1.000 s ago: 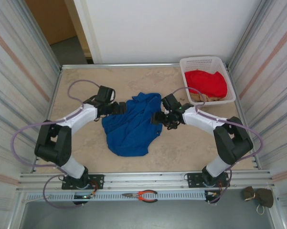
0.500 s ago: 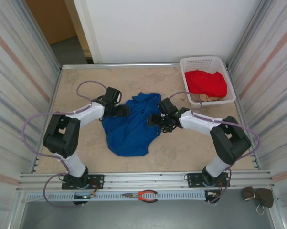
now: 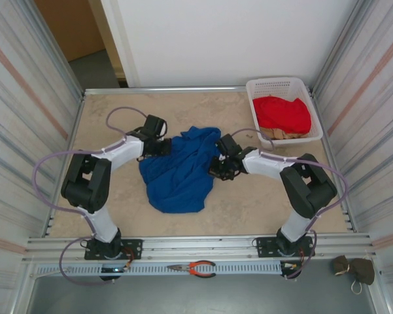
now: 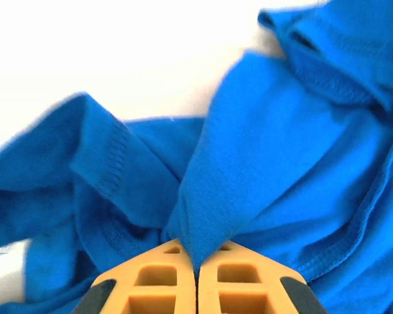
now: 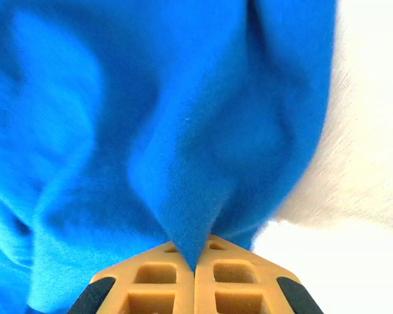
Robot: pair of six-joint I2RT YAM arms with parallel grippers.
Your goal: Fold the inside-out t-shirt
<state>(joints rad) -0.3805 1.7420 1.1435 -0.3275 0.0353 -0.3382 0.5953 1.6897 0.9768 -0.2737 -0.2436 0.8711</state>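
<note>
I am working on a beige, stone-patterned table (image 3: pixel 248 203) inside a stall with a metal frame. Nearest to me, red-handled pliers (image 3: pixel 196 267) are lying on the front rail. Further in, the inside-out t-shirt (image 3: pixel 180 173) is lying crumpled at the middle of the table, between my two arms.

A second ago both my claws were standing wide at its edges; now both are pressing shut on it. My left gripper (image 4: pixel 196 261) is pinching a fold of blue cloth at the shirt's left edge. My right gripper (image 5: pixel 195 258) is pinching a fold at its right edge. In both wrist views the cloth is coming out from between the orange fingers.

I am judging that the shirt is now held at two points, so I can begin lifting and spreading it; no fold is made yet. At the far right corner, a white basket (image 3: pixel 278 81) is holding a red garment (image 3: pixel 284 114).
</note>
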